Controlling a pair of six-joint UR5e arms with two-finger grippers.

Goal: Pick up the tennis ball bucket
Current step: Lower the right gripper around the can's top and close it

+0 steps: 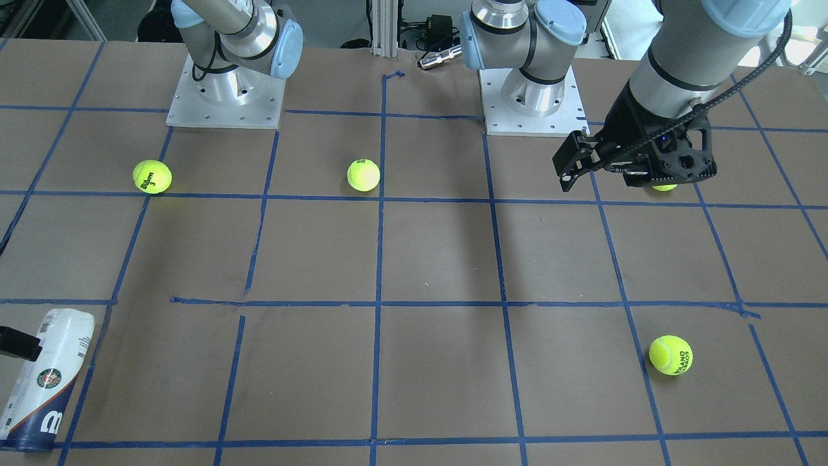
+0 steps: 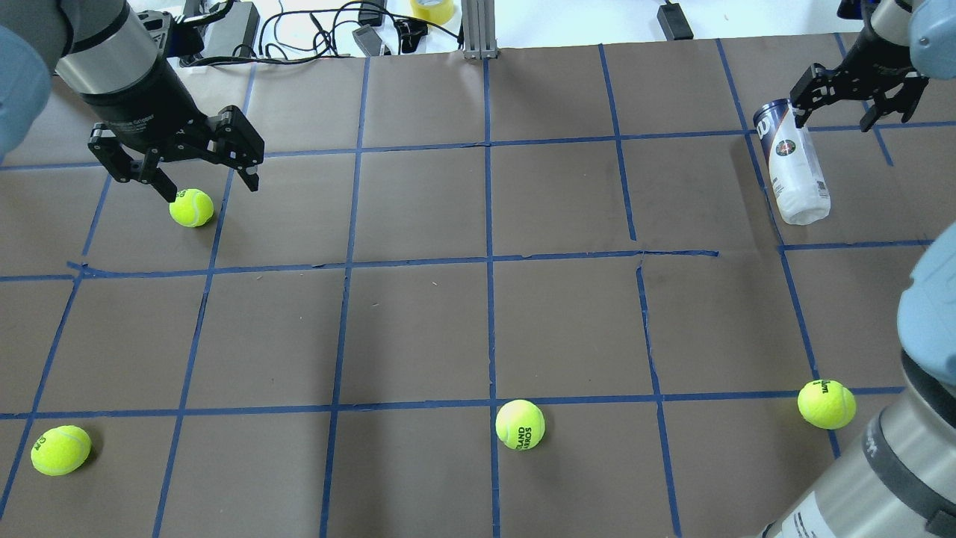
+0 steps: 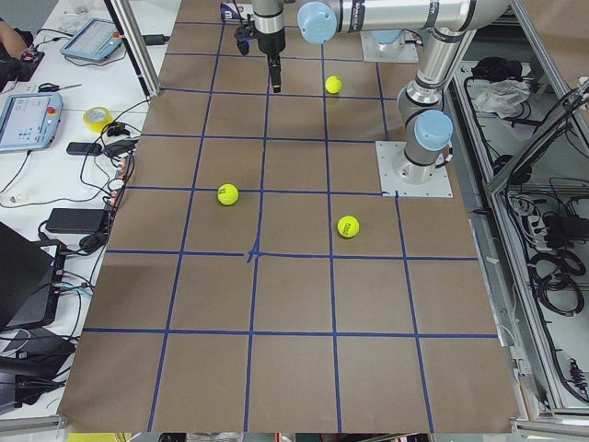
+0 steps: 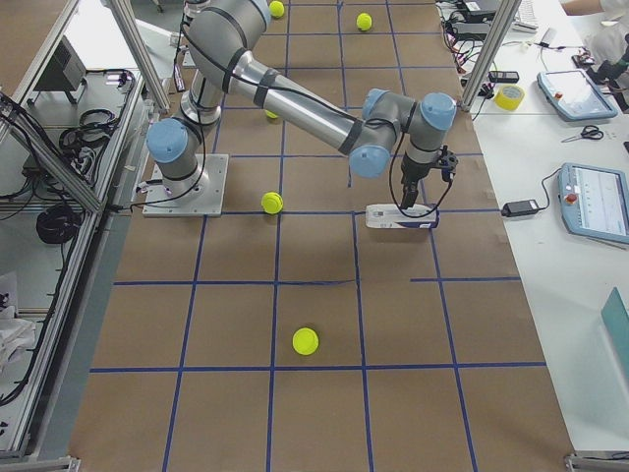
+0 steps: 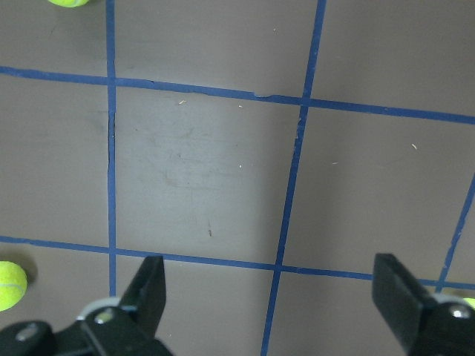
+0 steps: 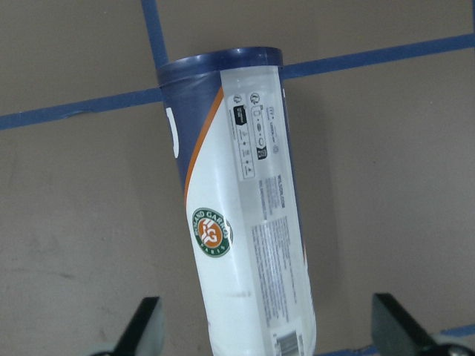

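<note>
The tennis ball bucket (image 2: 793, 164) is a clear tube with a white label and navy band. It lies on its side at the table's far right, and also shows in the front view (image 1: 45, 378) and the right wrist view (image 6: 241, 222). My right gripper (image 2: 835, 119) is open and hovers just above it. In the right wrist view (image 6: 271, 330) the tube lies between the spread fingers, and they are not touching it. My left gripper (image 2: 211, 188) is open and empty at the far left, well above a tennis ball (image 2: 191, 207).
Three more tennis balls lie on the brown, blue-taped table: one near left (image 2: 61, 450), one near middle (image 2: 520, 424), one near right (image 2: 826, 403). Cables and a tape roll (image 2: 432, 9) lie beyond the far edge. The arm bases (image 1: 225, 97) (image 1: 533, 97) stand on the robot's side.
</note>
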